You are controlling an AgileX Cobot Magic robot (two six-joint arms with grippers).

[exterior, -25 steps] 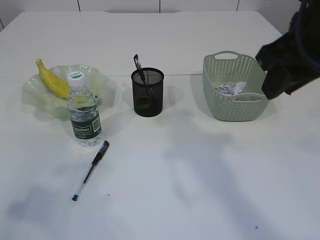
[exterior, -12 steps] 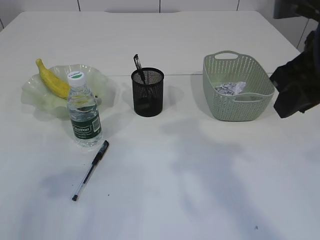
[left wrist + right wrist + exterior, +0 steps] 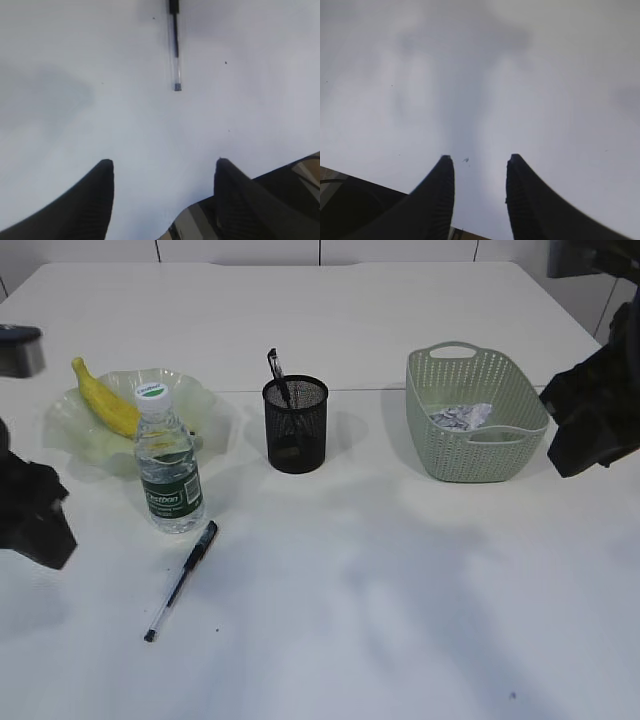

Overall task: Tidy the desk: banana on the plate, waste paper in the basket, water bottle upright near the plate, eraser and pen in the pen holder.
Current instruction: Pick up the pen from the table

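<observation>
Lower and centre frame lie open — bare table (image 3: 400, 620). Left of centre, the water bottle (image 3: 168, 470) stands just above the pen (image 3: 182, 578) — crowding approach from above.

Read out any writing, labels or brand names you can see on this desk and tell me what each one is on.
Water bottle: its dark label carries a line of pale lettering, too blurred to read.
Bottle cap: a green ring mark on white, with no legible letters.
Pen on the table, pen holder, basket, plate: no writing visible.
Nothing here can be quoted with confidence.
</observation>
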